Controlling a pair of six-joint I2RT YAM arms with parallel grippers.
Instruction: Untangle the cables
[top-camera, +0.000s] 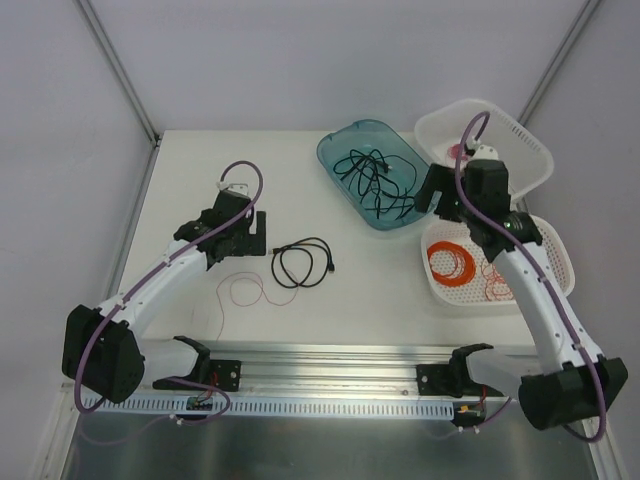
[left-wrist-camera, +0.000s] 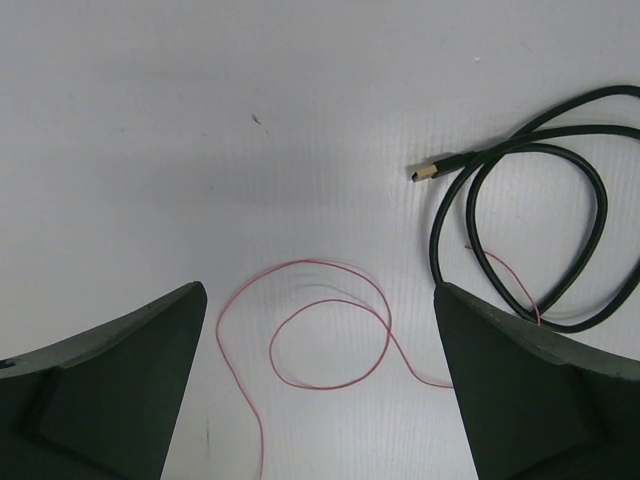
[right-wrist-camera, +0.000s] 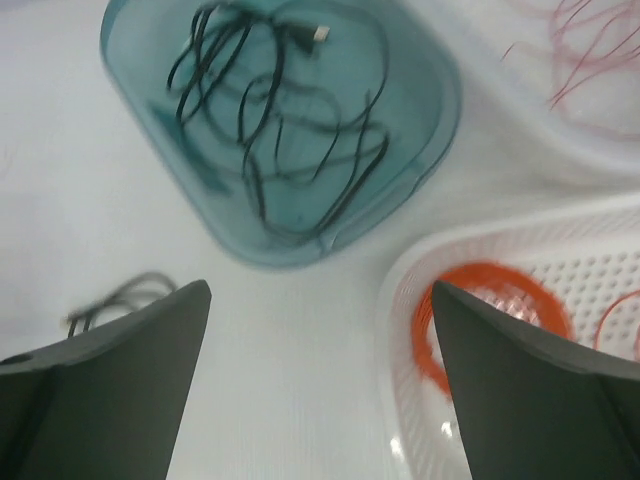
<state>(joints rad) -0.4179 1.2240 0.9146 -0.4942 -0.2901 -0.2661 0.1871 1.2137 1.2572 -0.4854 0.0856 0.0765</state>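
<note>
A thin black cord (top-camera: 303, 262) with small plugs lies in a loose loop on the table, and a hair-thin red wire (top-camera: 243, 292) lies just left of it. In the left wrist view the red wire (left-wrist-camera: 330, 340) curls between my fingers, with the black cord (left-wrist-camera: 540, 230) to the right. My left gripper (top-camera: 256, 238) (left-wrist-camera: 318, 292) is open and empty, above them. My right gripper (top-camera: 432, 192) (right-wrist-camera: 320, 290) is open and empty, above the table between the teal tray and the lower basket. More black cords (top-camera: 375, 178) (right-wrist-camera: 275, 120) lie tangled in the teal tray.
The teal tray (top-camera: 340, 150) (right-wrist-camera: 420, 160) stands at the back centre. A white basket (top-camera: 550, 255) (right-wrist-camera: 400, 290) at the right holds an orange coil (top-camera: 455, 263) (right-wrist-camera: 480, 305) and red wires (top-camera: 497, 285). Another white basket (top-camera: 520, 135) stands behind it.
</note>
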